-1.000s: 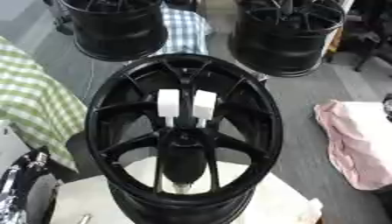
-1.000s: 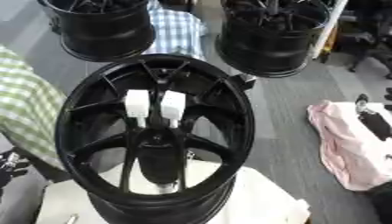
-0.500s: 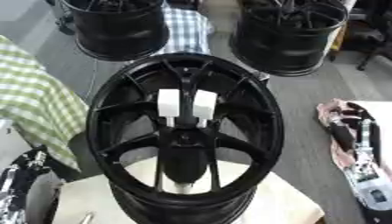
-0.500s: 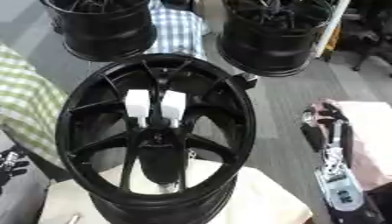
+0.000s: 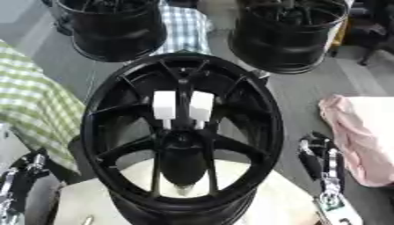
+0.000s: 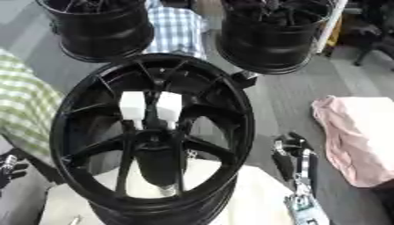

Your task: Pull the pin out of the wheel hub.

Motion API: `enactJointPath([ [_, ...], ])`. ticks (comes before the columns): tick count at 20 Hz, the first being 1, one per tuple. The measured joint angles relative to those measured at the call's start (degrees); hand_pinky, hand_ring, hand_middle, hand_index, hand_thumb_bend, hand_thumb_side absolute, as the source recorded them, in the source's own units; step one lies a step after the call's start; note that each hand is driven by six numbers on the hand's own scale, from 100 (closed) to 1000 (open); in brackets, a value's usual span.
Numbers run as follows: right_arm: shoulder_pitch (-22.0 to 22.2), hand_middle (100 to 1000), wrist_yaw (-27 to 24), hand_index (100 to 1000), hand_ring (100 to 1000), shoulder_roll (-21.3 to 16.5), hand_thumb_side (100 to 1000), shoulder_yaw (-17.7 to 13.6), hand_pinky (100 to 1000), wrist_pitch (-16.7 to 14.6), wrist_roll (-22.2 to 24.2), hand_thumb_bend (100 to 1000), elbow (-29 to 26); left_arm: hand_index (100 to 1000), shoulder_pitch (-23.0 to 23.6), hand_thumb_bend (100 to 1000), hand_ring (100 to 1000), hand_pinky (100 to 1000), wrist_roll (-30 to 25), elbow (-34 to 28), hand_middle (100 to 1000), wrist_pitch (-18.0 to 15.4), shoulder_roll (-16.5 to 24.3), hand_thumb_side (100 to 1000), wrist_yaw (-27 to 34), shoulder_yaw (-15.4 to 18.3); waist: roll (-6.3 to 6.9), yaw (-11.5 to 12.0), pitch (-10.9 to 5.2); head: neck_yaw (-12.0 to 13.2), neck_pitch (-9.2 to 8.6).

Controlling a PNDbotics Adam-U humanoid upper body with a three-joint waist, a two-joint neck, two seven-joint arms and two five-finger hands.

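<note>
Black wheel hub (image 5: 183, 136) is standing tilted on a white counter (image 5: 292, 206), open face toward the camera, filling the middle of both views. Two white blocks (image 5: 182, 105) are sitting side by side just above the hub's centre, touching the spokes; can't tell which part is the pin, maybe the pale stubs under the blocks. Small light piece (image 5: 182, 190) is showing low inside the hub, below the centre.

Right robot hand (image 5: 322, 158) is hanging just right of the hub's rim, apart from it, fingers pointing level and relaxed, not closed on anything. Left robot hand (image 5: 23, 176) is sitting at the lower left of the hub, mostly cut off; can't tell its finger state.

Behind the hub, two more black wheels (image 5: 115, 26) are standing on the floor. Green checked cloth (image 5: 34, 110) is lying left of the hub, pink cloth (image 5: 362, 132) right of it.
</note>
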Motion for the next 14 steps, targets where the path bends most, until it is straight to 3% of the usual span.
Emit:
enactJointPath([
  [14, -0.5, 621, -0.8, 802, 623, 0.0, 531, 0.5, 755, -0.2, 1.8, 100, 1.9, 784, 0.0, 219, 695, 735, 0.0, 0.3, 683, -0.1, 0.0, 610, 0.0, 0.0, 0.00, -0.2, 0.00, -0.2, 0.00],
])
